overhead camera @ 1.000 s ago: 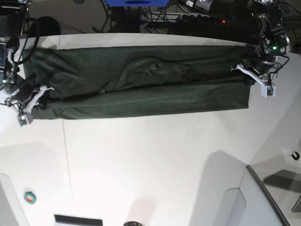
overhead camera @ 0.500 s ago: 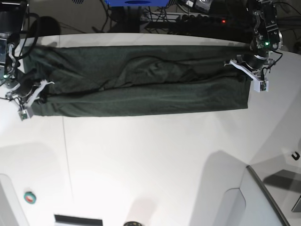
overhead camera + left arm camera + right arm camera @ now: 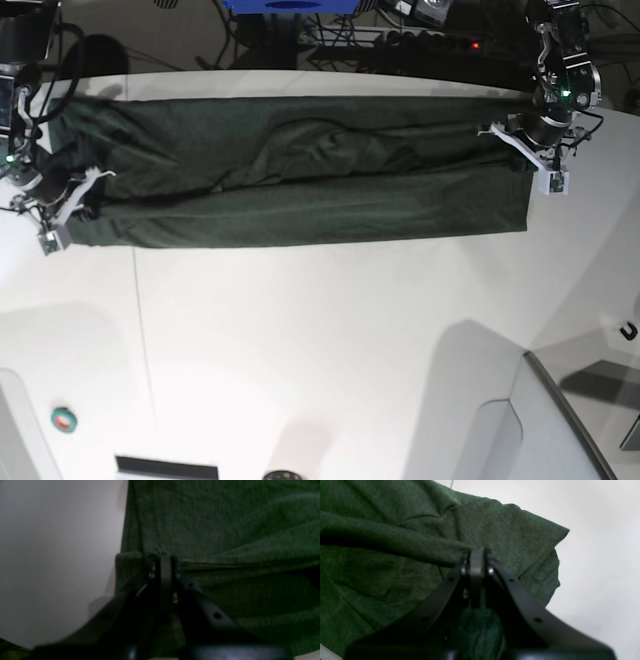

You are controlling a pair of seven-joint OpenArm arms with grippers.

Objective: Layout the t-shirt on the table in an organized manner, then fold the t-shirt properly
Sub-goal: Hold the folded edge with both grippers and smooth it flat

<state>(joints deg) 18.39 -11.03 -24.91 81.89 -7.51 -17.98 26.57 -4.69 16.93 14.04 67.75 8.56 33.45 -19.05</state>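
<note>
I am looking over the glossy white table (image 3: 330,340), where the dark green t-shirt (image 3: 300,175) is lying as a long, soft, rumpled band, stretching between my two grippers. The left gripper (image 3: 162,562) is pinching its hem edge; the right gripper (image 3: 476,562) is clamping a rolled fold.

Glossy white table (image 3: 330,340), thin dark seam on left. Dark green t-shirt (image 3: 300,175) lies stretched in a long band across far side, left to right. Small green-red object (image 3: 64,420) near left corner.
</note>
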